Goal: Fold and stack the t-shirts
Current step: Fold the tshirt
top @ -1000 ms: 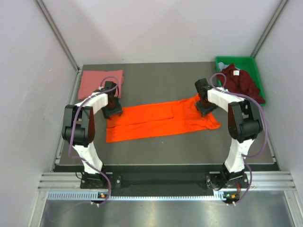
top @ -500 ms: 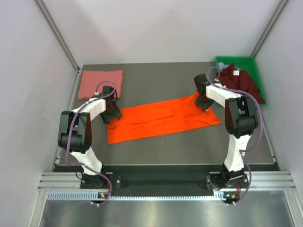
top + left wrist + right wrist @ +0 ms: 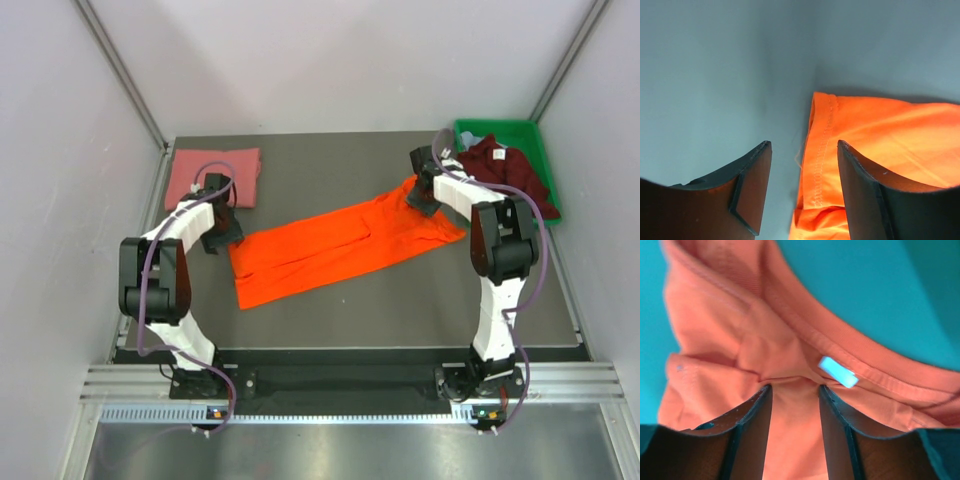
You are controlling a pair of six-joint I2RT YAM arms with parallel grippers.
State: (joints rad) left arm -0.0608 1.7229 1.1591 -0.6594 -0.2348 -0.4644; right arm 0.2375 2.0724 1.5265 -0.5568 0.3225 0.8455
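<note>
The bright orange t-shirt [image 3: 340, 245] lies folded into a long strip, slanting from near left to far right on the dark mat. My right gripper [image 3: 425, 195] is at its far right end. In the right wrist view the gripper [image 3: 794, 387] is part open around bunched orange cloth [image 3: 740, 340] just below the collar and its white tag [image 3: 837, 371]. My left gripper [image 3: 220, 238] stands just off the strip's left end. Seen from the left wrist, the left gripper [image 3: 803, 145] is open, with the stitched orange hem [image 3: 880, 135] lying loose between the fingers, closer to the right one.
A folded salmon pink t-shirt [image 3: 212, 175] lies at the far left of the mat [image 3: 330, 165], behind the left gripper. A dark maroon t-shirt [image 3: 505, 170] spills over the green bin [image 3: 500, 127] at the far right. Walls close in the sides and back.
The right gripper has moved toward the back, dragging the collar end so the strip now slants. The left gripper has slid left, off the shirt's corner.
</note>
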